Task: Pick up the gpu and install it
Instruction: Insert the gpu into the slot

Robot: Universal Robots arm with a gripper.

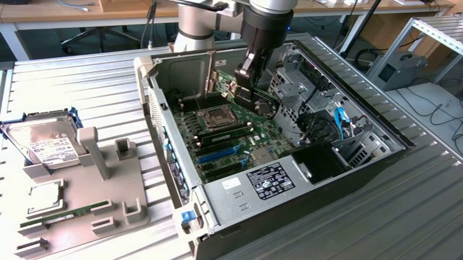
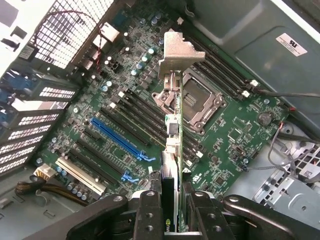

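We see even, fairly bright overhead room light in the exterior view, no hard shadows. The ribbed metal worktop (image 1: pixel 87 86) shows soft pale glare at about 10 o'clock. Inside the open computer case (image 1: pixel 217 195) it's dimmer, with the darkest pocket near 4 o'clock. Background desks look slightly soft. In the wrist view the motherboard (image 2: pixel 235 125) is sharp and evenly lit; the vent grille (image 2: pixel 70 30) at 10 o'clock blows out white. The claw (image 2: pixel 172 210) at 6 o'clock is dark and a bit blurred. Mild stretching at edges.
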